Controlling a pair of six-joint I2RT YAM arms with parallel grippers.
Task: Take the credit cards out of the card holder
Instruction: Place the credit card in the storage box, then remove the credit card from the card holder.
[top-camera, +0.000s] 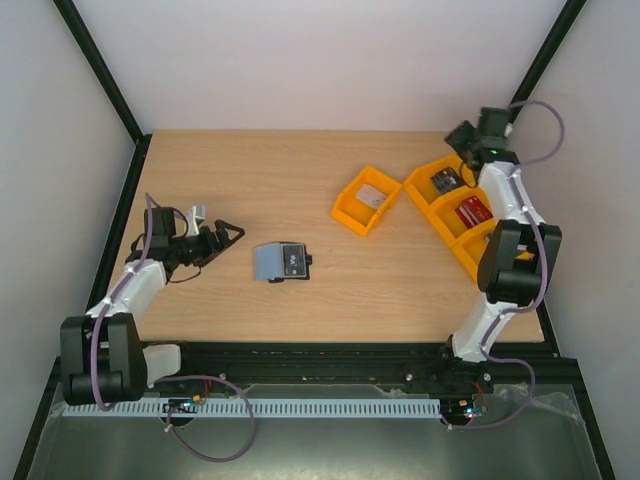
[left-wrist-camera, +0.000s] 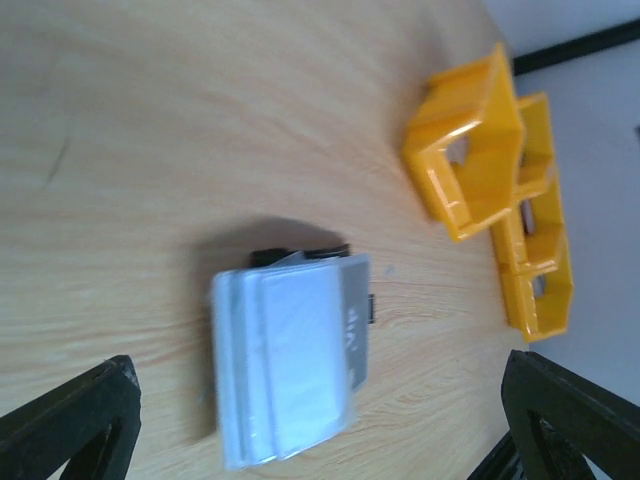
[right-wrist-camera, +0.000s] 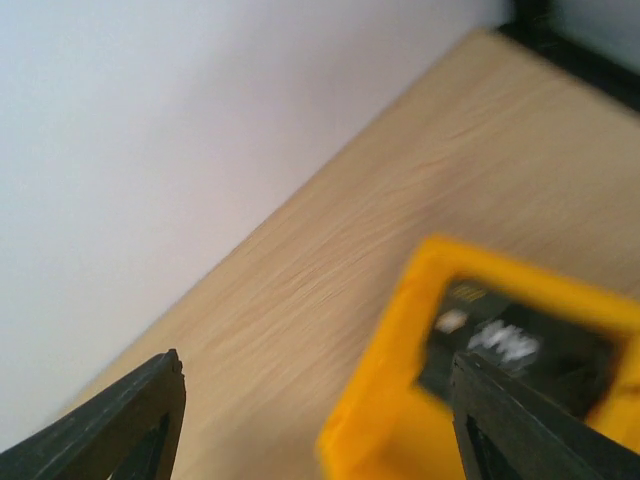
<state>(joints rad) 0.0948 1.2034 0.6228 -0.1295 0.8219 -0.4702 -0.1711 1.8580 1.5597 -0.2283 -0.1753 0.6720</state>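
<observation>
I see the card holder (top-camera: 280, 261) lying open on the table (top-camera: 230, 160), mid-scene; my left fingers (left-wrist-camera: 80, 425) stand spread wide and empty, near its left side; my right fingers (right-wrist-camera: 120, 420) hang parted, holding nothing, over the far-right orange trays (top-camera: 417, 188); a red card (top-camera: 473, 210) lies in one.

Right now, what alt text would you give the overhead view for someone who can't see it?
An open card holder lies at the middle of a wooden table. The left gripper, open, points at it without touching, while the right gripper hangs open near orange trays holding a red card, a dark card and a pale card.
</observation>
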